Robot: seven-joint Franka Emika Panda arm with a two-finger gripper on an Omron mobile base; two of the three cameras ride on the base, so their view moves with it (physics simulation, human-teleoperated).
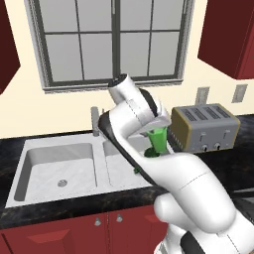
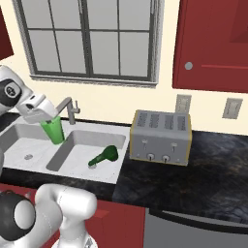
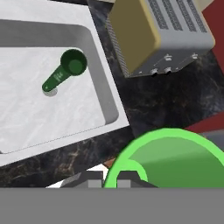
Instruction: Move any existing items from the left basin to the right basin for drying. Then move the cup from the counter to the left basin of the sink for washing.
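- Pincer [image 2: 48, 118], left of the right base view: pinching the bright green cup [image 2: 53, 130], held aloft above the sink [image 2: 29, 140].
- Dark green measuring scoop [image 2: 104, 157], centre: lying on its side in the right basin [image 2: 77, 143].
- Counter [image 2: 193, 169], right: carries the toaster [image 2: 161, 137].
- Window [image 2: 87, 36], top.

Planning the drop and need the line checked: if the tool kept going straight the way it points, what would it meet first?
Probably the black speckled counter between the right basin and the silver toaster; the tool, shut on the bright light-green cup, points down there, though depth is unclear.
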